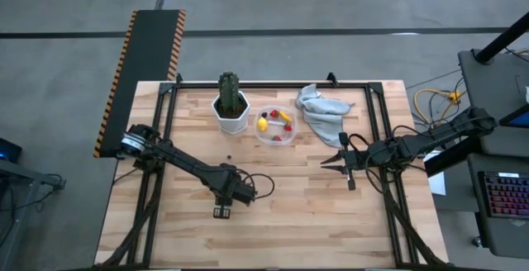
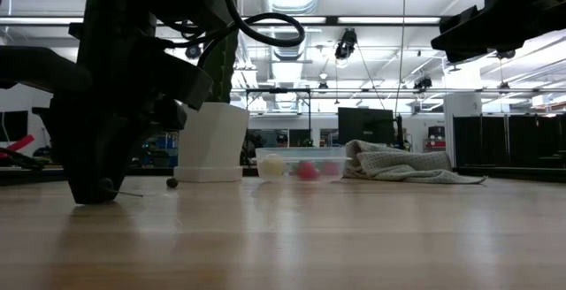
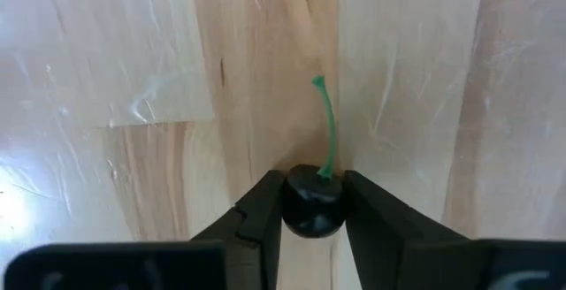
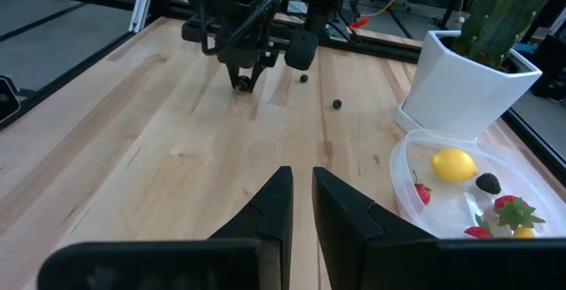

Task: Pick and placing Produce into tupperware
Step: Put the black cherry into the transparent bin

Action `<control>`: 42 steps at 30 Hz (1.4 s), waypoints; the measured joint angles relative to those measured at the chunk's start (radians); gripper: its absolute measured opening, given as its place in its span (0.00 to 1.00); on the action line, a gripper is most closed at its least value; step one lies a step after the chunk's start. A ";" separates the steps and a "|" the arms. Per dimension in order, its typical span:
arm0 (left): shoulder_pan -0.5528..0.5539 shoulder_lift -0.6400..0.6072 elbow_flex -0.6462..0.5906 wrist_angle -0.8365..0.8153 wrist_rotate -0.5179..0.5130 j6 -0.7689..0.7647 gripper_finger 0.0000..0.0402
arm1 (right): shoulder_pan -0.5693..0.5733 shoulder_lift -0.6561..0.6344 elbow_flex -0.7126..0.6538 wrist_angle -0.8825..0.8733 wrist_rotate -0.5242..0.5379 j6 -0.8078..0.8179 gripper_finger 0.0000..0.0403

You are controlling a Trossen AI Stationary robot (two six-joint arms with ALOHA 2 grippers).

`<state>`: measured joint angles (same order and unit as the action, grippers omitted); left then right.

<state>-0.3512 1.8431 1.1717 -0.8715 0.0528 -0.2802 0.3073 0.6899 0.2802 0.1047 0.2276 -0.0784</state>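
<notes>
My left gripper (image 1: pixel 221 211) points down at the table's near middle and is shut on a dark cherry (image 3: pixel 311 203) with a green stem (image 3: pixel 327 126). The clear tupperware (image 1: pixel 275 127) sits beside the white cactus pot (image 1: pixel 231 114). It holds a yellow lemon (image 4: pixel 453 164), red berries (image 4: pixel 423 193) and a dark berry (image 4: pixel 487 183). Two loose dark berries (image 4: pixel 337 104) (image 4: pixel 304 79) lie on the wood. My right gripper (image 1: pixel 326 162) hovers right of centre above the table, shut with only a thin slit between its fingers (image 4: pixel 279 203). My left gripper pinches the dark cherry's round body (image 3: pixel 311 209) between its two fingers (image 3: pixel 263 210), one on each side. The fingers come from above, pointing down. The cherry sits at table level, and its green stem (image 3: pixel 329 140) sticks out past the fingertips over the wood.
A crumpled grey cloth (image 1: pixel 322 110) lies at the far right, next to the tupperware. The cactus (image 1: pixel 229 89) rises tall from its pot. Black frame rails (image 1: pixel 374 114) run along the table's edges. Bare wood (image 1: pixel 289 213) spans the near half.
</notes>
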 joint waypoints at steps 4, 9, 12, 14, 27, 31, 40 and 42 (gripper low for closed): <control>0.010 0.000 0.003 0.000 -0.004 0.000 0.20 | 0.000 0.000 0.000 0.000 0.000 0.000 0.10; 0.041 0.000 0.019 0.006 -0.052 0.007 0.20 | 0.000 0.000 0.000 -0.001 0.000 0.000 0.10; 0.068 0.000 0.031 0.006 -0.113 0.009 0.20 | 0.000 0.000 0.000 -0.001 0.000 0.000 0.10; 0.091 0.000 0.045 0.005 -0.150 0.010 0.20 | 0.000 0.000 0.000 0.000 0.000 0.000 0.10; 0.240 -0.002 0.194 0.090 -0.439 0.187 0.20 | 0.000 0.000 0.000 0.000 0.000 0.000 0.10; 0.302 -0.002 0.202 0.194 -0.480 0.287 0.20 | 0.000 0.000 0.000 0.000 0.000 0.000 0.10; 0.401 -0.003 0.228 0.336 -0.555 0.450 0.20 | 0.000 0.000 0.000 0.000 0.000 0.000 0.10; 0.418 -0.003 0.227 0.374 -0.545 0.484 0.20 | 0.000 0.000 0.000 0.000 0.000 0.000 0.10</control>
<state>0.0671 1.8397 1.3983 -0.4974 -0.4925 0.2039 0.3074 0.6899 0.2802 0.1047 0.2272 -0.0784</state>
